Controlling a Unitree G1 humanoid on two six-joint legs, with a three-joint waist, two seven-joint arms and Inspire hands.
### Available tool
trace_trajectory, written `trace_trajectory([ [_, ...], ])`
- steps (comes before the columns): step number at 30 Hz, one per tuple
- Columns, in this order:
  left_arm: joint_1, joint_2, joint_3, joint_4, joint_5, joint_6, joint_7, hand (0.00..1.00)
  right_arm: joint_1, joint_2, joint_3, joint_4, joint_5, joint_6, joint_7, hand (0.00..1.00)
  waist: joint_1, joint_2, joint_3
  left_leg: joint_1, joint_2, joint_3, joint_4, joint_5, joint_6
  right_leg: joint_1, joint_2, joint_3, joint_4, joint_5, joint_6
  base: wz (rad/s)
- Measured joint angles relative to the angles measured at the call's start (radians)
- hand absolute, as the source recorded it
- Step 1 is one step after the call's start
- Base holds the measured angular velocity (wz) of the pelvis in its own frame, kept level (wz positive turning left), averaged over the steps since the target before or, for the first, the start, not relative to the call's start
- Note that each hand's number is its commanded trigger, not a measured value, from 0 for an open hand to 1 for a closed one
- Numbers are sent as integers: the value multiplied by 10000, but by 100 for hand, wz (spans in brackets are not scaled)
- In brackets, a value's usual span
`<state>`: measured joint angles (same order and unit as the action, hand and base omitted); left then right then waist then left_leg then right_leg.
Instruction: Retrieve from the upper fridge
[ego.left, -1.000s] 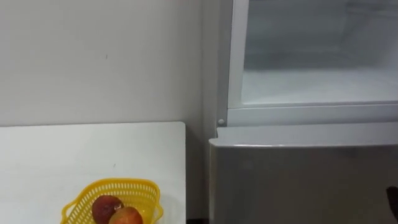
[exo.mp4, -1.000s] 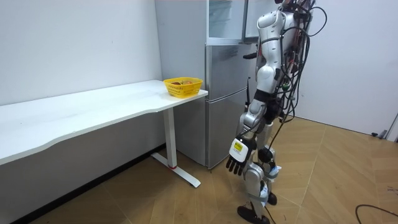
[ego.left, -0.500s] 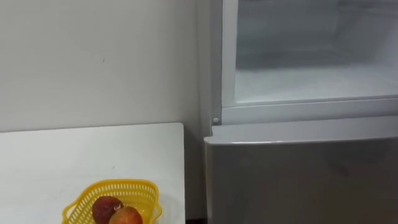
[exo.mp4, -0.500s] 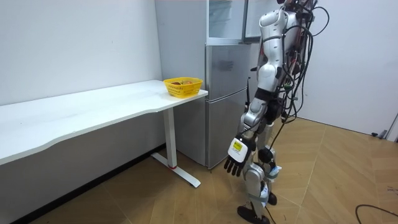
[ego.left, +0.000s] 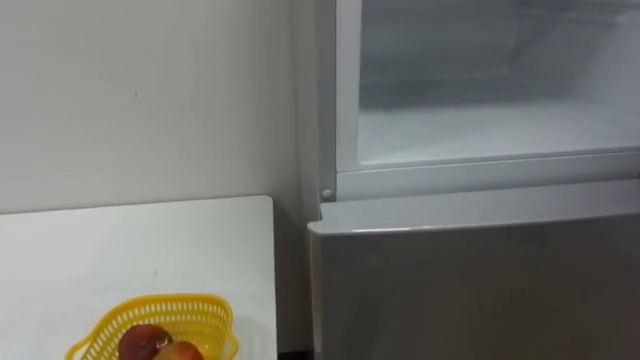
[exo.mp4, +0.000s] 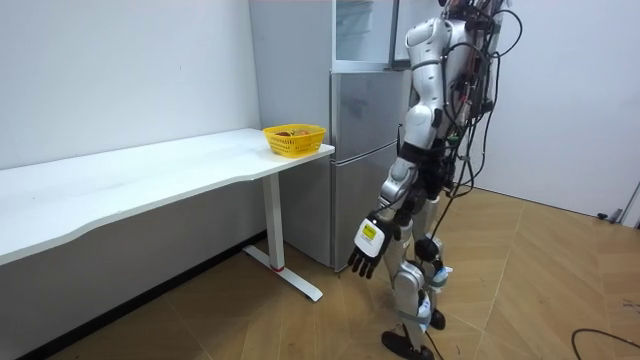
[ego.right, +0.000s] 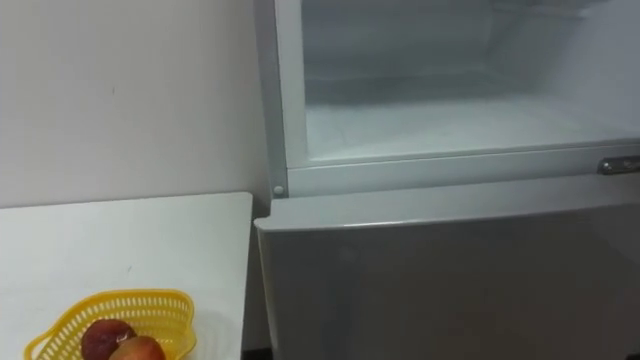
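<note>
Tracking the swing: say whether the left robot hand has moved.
Yes: the left robot hand swung toward the room view's left, nearer the table leg.

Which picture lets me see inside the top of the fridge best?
The right eye view: the open upper fridge compartment fills its upper right part. The left eye view shows less of it; the room view a narrow slice.

Yellow plastic basket (ego.left: 190, 312) was seen set near the right end of the white table (ego.left: 120, 250), toward its near edge. Two fruits were held in it, touching: one dark red (ego.left: 142, 341), one orange-red (ego.left: 178, 352). Table was placed against a white wall (ego.left: 140, 100) and carried on a white leg (exo.mp4: 272, 225). Wood floor (exo.mp4: 520, 290) was laid in herringbone.
</note>
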<state>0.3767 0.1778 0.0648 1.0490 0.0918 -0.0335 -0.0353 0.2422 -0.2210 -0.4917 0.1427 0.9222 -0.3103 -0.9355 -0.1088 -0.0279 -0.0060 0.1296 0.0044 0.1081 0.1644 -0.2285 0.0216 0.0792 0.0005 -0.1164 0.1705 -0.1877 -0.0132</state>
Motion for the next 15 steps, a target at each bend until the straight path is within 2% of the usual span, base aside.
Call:
trace_trajectory([
  [2,23,17,109,-42,1,-15,3,0,-13,-453,-273,-134,1104,-40,30,0,-23,-47,-4,-52,2,87,0,0,0,-128,9,105,90,0,0,-15],
  [4,21,35,129,-84,1,-39,5,0,-107,-562,-477,-280,1735,-79,184,0,-19,-82,-12,-137,7,187,0,0,1,-270,17,207,208,-1,-1,-17],
  [5,28,34,152,-102,7,-43,5,0,-200,-589,-547,-406,2201,-87,313,0,-17,-96,0,-148,19,288,1,1,2,-308,38,319,220,3,-2,-20],
  [11,100,50,622,-271,39,-43,-259,0,-284,-611,-939,-396,4906,-117,1620,0,-6,-160,15,-195,11,350,5,-1,3,-497,8,344,325,-13,3,-4],
  [15,312,47,1096,-649,127,-53,-463,0,-491,-607,-1259,-377,5369,-54,2591,0,-5,-144,17,-185,21,349,5,-1,4,-448,15,344,335,-20,3,0],
])
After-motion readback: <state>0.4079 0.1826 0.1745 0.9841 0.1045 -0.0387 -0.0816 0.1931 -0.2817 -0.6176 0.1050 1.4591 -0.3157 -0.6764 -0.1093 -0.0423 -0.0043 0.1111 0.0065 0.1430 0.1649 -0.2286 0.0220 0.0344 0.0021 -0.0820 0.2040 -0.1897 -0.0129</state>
